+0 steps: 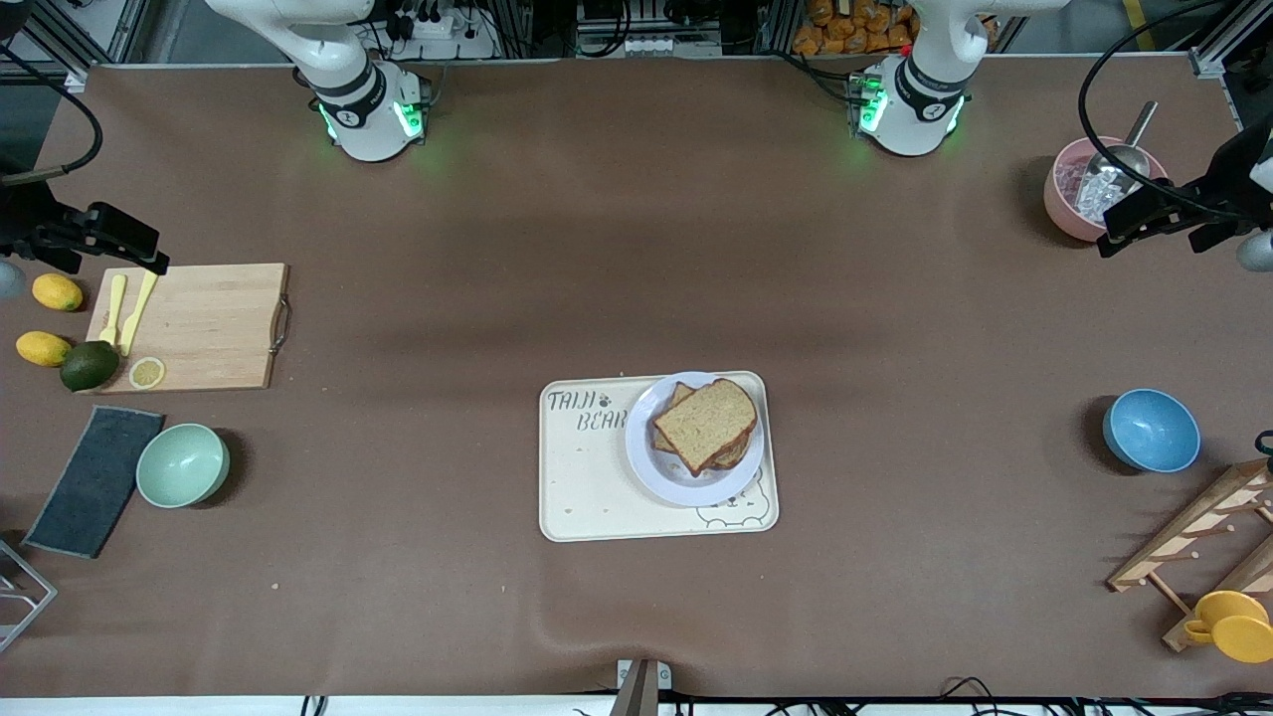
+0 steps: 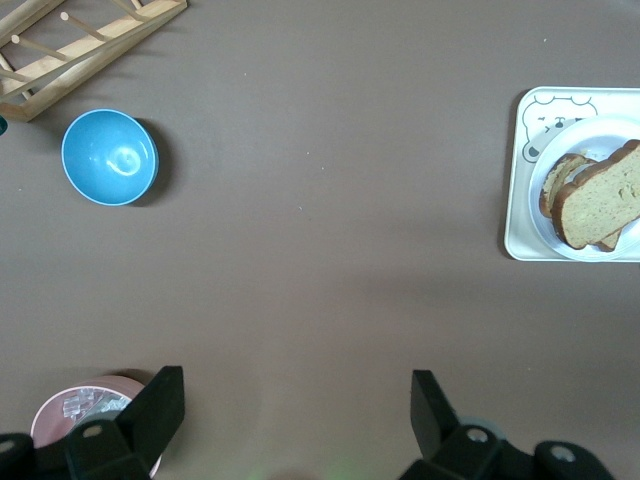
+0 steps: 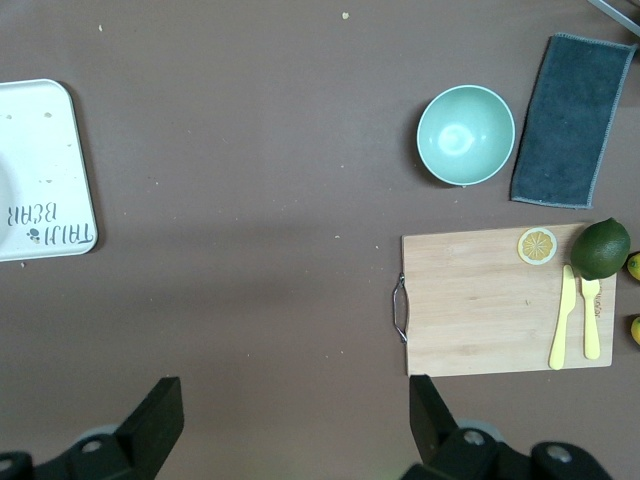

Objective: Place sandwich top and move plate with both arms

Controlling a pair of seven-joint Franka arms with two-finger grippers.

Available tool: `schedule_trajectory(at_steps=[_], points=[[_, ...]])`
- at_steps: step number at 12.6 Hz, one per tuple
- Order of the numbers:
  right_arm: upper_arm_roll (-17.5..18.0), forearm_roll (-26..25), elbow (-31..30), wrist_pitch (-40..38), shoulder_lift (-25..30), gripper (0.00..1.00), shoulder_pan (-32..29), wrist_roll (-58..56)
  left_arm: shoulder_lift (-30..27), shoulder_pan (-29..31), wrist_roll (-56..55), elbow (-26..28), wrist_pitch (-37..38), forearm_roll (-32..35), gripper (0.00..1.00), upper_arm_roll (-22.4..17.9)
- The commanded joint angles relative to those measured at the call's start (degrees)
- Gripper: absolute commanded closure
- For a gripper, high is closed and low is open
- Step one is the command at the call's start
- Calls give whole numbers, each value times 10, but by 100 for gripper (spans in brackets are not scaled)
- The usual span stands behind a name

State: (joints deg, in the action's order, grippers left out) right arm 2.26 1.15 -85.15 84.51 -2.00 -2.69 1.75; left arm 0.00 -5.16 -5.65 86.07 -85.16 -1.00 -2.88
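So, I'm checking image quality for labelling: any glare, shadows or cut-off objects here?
Front view: broad soft shadow bands across the table, green glow around both bases, sandwich top evenly lit. Left wrist view: plate cut by the frame edge. Right wrist view: tray cropped; no strong glare.

A robotics lab staging a mock kitchen: two arm bases (image 1: 373, 114) are glowing green on a brown-covered table (image 1: 636, 249), aluminium framing (image 1: 1218, 60) and cables are running along its edge, and a cutting board (image 1: 204, 323) and bowls (image 1: 182, 464) are lying about.
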Motion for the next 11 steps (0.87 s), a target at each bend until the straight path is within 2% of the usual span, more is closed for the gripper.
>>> schedule_trajectory(at_steps=[1, 11], points=[[0, -7, -5, 3, 4, 0, 3, 10, -16, -8, -6, 10, 14, -3, 0, -3], [1, -8, -5, 4, 4, 0, 3, 10, -2, -6, -8, -15, 36, 36, 0, 6]])
